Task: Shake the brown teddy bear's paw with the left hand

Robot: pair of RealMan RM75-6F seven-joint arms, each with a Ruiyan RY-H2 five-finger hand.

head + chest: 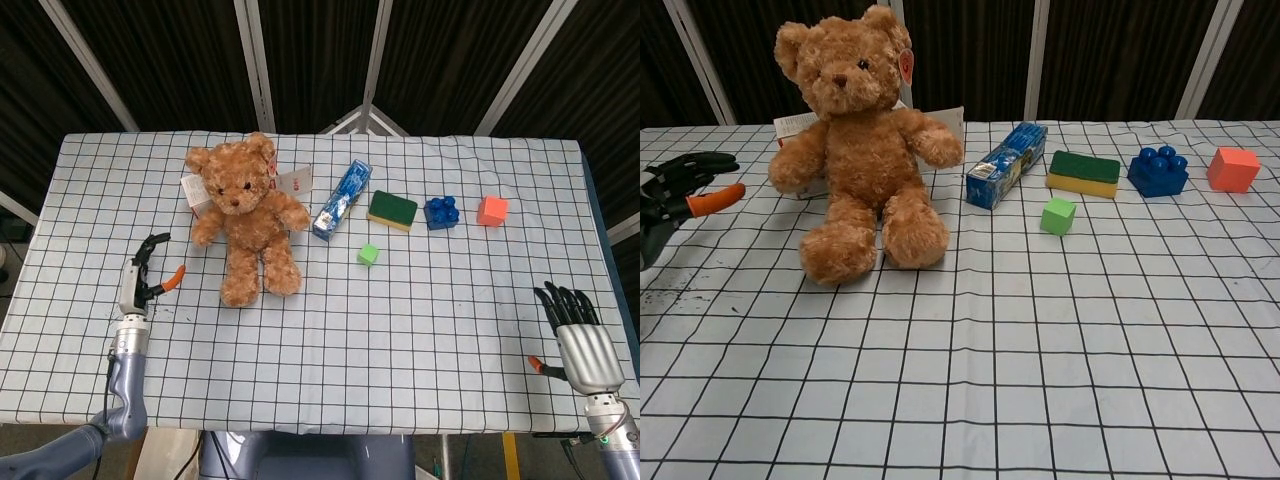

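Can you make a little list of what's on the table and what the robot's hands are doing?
teddy bear: brown, sitting up, paws out
left hand: open, beside the bear, not touching it
right hand: open, at the table's near right corner, holding nothing
blue packet: lying right of the bear
sponge: green on top, yellow underneath
green cube: small, in front of the sponge
blue block: studded top
orange cube: farthest right
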